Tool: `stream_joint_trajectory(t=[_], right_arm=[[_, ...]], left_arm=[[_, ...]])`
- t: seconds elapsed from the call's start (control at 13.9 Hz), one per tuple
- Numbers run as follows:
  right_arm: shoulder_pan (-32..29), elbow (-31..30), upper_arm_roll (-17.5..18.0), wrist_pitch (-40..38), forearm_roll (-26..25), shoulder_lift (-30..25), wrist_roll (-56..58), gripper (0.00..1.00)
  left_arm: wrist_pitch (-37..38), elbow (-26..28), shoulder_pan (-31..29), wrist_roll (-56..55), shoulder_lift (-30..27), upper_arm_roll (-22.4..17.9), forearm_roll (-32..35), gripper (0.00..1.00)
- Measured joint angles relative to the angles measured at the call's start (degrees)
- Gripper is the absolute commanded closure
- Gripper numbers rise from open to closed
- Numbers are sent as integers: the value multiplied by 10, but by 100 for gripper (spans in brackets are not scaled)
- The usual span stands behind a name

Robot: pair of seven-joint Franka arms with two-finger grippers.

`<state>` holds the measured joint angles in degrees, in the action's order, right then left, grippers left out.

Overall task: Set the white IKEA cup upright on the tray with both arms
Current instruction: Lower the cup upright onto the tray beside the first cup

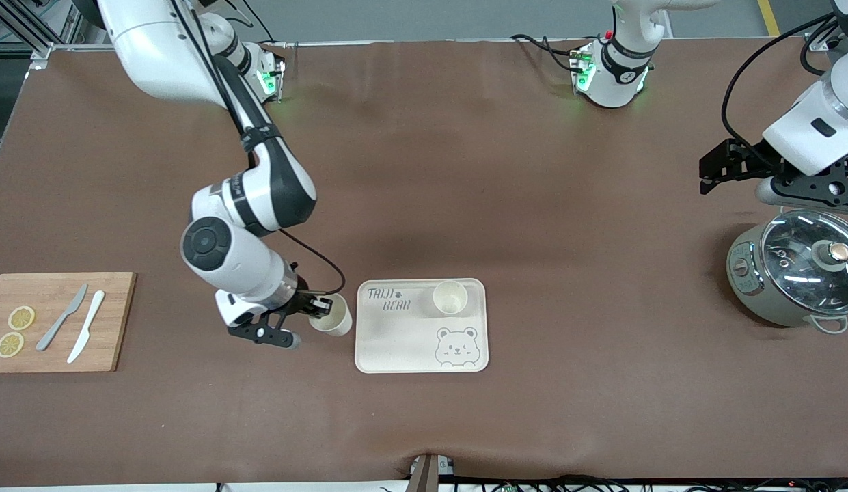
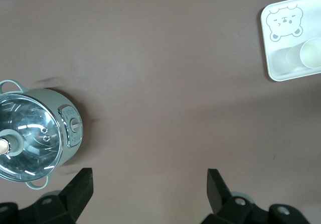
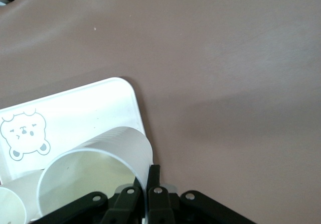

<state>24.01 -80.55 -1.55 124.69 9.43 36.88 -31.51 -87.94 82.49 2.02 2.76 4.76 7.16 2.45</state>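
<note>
Mid-carry, by the look of it: right gripper (image 1: pixel 319 307) pinched onto the rim of a white cup (image 1: pixel 332 316), cup tilted and held just beside the tray (image 1: pixel 421 326) at the edge toward the right arm's end of the table; not yet over the tray. Already on the tray, a second white cup (image 1: pixel 449 297) upright beside the grey lettering (farther from the front camera than the bear face). Next, probably: swing the held cup in over bare tray, level it upright, lower until the base sits flat, then release; room enough between lettering and bear drawing, though care needed not to knock the standing cup. Left gripper (image 1: pixel 738 167) fingers spread wide, holding nothing, waiting above the lidded pot (image 1: pixel 797 267) at the left arm's end. Well clear of the path: cutting board (image 1: pixel 55 321) with two knives (image 1: pixel 75 325) and lemon slices (image 1: pixel 16 331).
</note>
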Motion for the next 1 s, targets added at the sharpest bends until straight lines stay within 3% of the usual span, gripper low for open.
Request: stream_joint_trajectory(t=[0.65, 1.0], right_arm=[[13, 4, -1, 83, 0, 52, -18, 100], [48, 35, -2, 88, 0, 86, -52, 100]], left_arm=[[0, 0, 0, 0, 1, 0, 0, 0], [0, 1, 0, 0, 5, 0, 0, 0]])
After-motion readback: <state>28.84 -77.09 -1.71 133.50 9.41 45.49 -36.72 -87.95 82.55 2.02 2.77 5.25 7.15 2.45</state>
